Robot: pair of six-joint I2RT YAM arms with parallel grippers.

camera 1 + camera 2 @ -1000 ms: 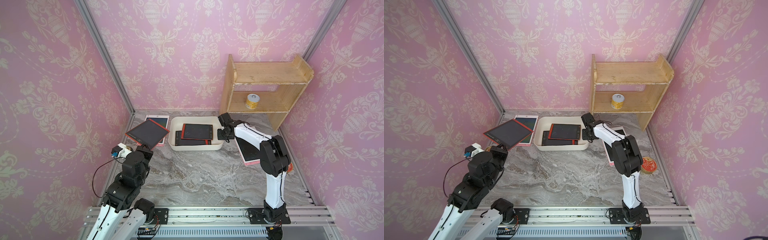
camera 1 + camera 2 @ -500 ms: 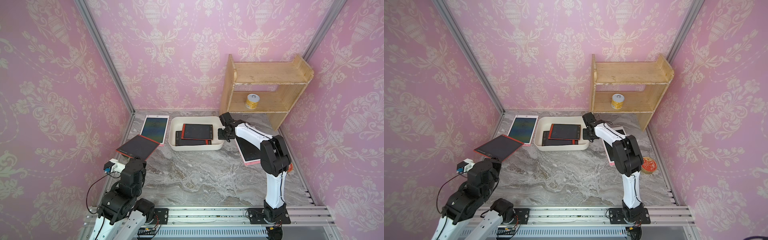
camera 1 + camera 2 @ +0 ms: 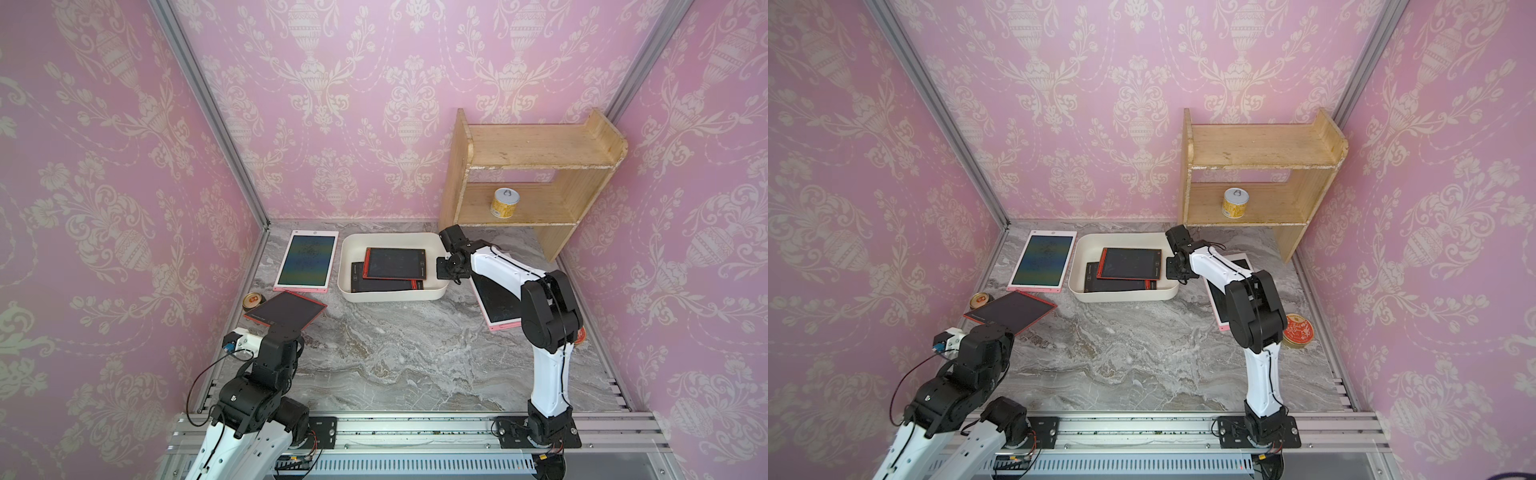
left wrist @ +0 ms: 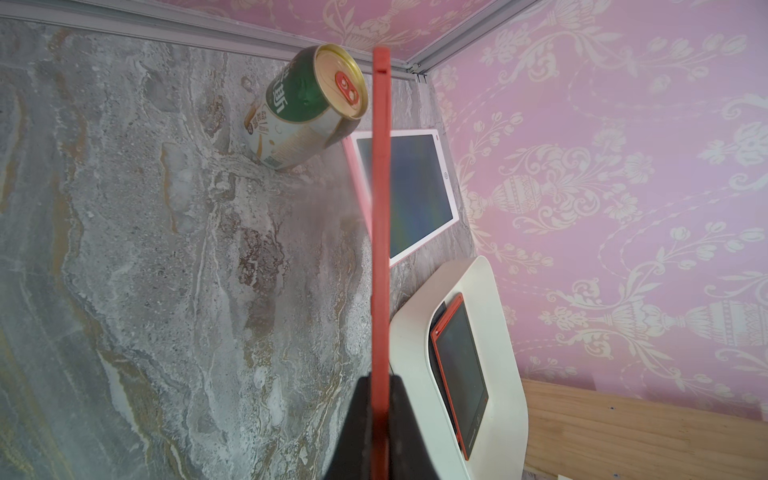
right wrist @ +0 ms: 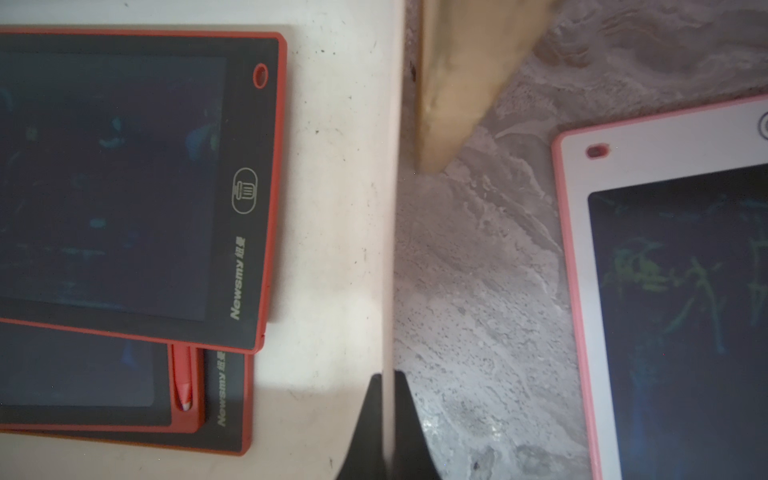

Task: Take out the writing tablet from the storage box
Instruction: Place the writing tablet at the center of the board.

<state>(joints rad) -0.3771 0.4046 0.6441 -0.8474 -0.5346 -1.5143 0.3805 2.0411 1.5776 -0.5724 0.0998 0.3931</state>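
Left end effector grips a writing tablet clear of the storage box — right end effector pinches its wall — set-down likely next.

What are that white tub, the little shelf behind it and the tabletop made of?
The storage box looks like moulded plastic, off-white and matte, with thin walls and rounded corners. The shelf is pale, seemingly unvarnished wood, with visible grain and worn whitish edges. The tabletop has a grey, veined marble look; whether it is real stone or a printed surface, I cannot tell.
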